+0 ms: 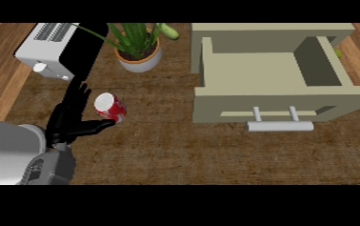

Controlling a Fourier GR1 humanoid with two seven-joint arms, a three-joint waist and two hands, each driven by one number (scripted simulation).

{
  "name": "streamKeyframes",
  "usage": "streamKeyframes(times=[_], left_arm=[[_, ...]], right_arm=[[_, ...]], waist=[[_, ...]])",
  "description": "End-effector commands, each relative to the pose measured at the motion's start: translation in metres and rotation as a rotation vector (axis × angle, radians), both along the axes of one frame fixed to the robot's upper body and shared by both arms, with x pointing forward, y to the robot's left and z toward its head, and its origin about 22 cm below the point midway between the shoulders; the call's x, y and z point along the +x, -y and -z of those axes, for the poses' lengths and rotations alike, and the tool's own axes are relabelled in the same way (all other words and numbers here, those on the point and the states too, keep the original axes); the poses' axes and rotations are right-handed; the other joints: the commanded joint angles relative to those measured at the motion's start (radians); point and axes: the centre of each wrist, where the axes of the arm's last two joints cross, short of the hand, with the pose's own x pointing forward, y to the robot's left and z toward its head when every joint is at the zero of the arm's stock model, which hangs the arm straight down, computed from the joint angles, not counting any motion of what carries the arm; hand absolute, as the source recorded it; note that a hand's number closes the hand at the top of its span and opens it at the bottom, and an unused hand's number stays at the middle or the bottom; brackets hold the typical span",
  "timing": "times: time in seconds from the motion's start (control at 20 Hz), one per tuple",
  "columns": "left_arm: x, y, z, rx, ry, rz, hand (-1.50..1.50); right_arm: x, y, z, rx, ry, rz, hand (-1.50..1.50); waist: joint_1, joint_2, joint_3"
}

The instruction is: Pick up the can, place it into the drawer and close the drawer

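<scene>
Head view — plant point(138, 46), toaster point(49, 48) behind can point(110, 107)

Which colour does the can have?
The can is red with white markings and a pale top; the head view shows it.

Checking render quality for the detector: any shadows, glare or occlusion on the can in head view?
Head view: even lighting, no glare; red cylindrical metal can unshadowed, with the black left robot hand overlapping its left edge; a black panel sits beside the white toaster.
</scene>
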Motion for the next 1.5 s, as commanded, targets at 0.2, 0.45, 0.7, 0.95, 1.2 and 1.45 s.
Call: streamKeyframes(times=[0.2, 0.45, 0.7, 0.95, 1.2, 1.45], left_arm=[[-0.015, -0.001, 0.047, -0.015, -0.030, 0.000, -1.50], [-0.001, -0.026, 0.051, -0.006, -0.060, -0.006, -1.50], [-0.006, -0.030, 0.068, -0.055, -0.068, 0.006, -1.50], [0.015, -0.020, 0.069, -0.090, -0.066, 0.010, -1.50], [0.006, 0.004, 0.088, -0.110, -0.063, -0.001, -1.50], [0.017, -0.002, 0.083, -0.189, -0.052, -0.005, 1.50]], right_arm=[[0.000, -0.005, 0.003, 0.006, 0.009, -0.021, -1.50], [-0.003, 0.018, 0.003, 0.011, 0.013, -0.012, -1.50], [0.009, 0.001, -0.004, 0.007, 0.000, -0.005, -1.50], [0.003, 0.000, -0.014, -0.014, 0.009, -0.006, -1.50], [-0.005, 0.011, -0.002, 0.008, -0.005, 0.004, -1.50], [-0.018, 0.006, 0.000, 0.001, 0.014, -0.011, -1.50]], waist=[[0.002, 0.000, 0.000], [0.000, 0.000, 0.000], [0.001, 0.001, 0.000], [-0.006, 0.002, -0.001], [-0.005, 0.001, 0.000], [-0.015, 0.004, -0.001]])
